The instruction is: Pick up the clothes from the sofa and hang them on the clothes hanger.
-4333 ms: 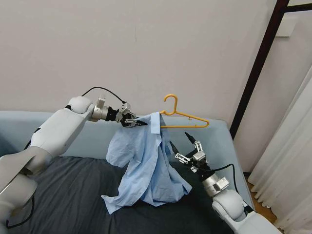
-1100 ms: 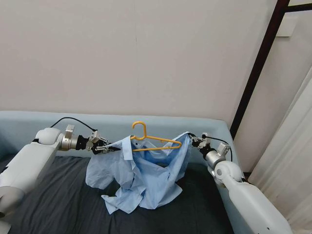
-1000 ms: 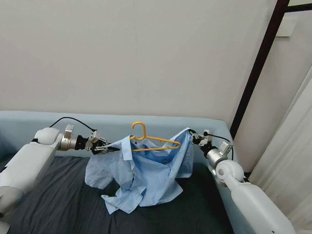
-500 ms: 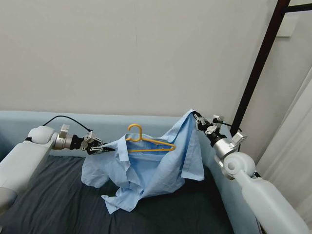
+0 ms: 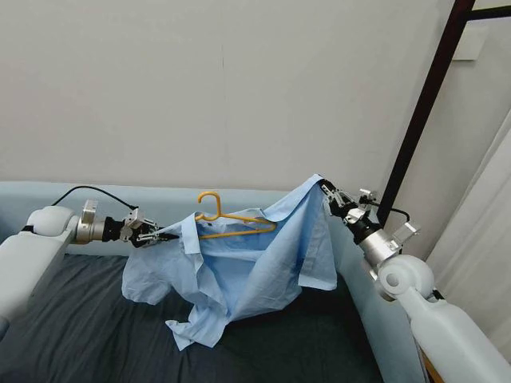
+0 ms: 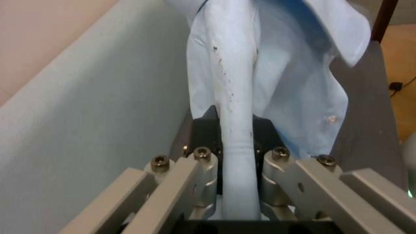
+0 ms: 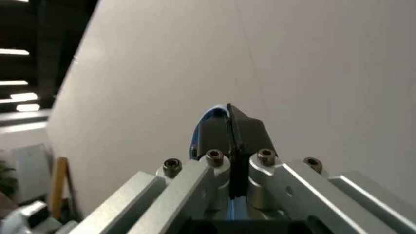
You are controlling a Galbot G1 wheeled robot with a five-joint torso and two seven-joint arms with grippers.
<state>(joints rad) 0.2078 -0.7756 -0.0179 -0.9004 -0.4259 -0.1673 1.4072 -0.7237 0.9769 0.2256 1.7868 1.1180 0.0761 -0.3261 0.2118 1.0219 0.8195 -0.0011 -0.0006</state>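
Observation:
A light blue shirt [image 5: 247, 275] hangs stretched between my two grippers over the dark sofa seat [image 5: 80, 335]. A yellow hanger [image 5: 227, 223] sits inside its collar with the hook sticking up. My left gripper [image 5: 153, 235] is shut on the shirt's left edge; the left wrist view shows the bunched blue shirt cloth [image 6: 237, 126] clamped between the fingers. My right gripper [image 5: 327, 191] is shut on the shirt's other edge, raised high at the right. In the right wrist view a sliver of blue shirt cloth [image 7: 211, 116] peeks from the closed right gripper [image 7: 229, 122].
The sofa's pale blue backrest [image 5: 96, 195] runs along the white wall. Its right armrest [image 5: 375, 319] lies under my right arm. A dark post [image 5: 423, 104] stands at the right, with white curtains [image 5: 479, 263] beyond it.
My left gripper drew the shirt and hanger leftward and lower. My right gripper, open near the seat before, closed on the shirt's right edge and lifted it up and rightward.

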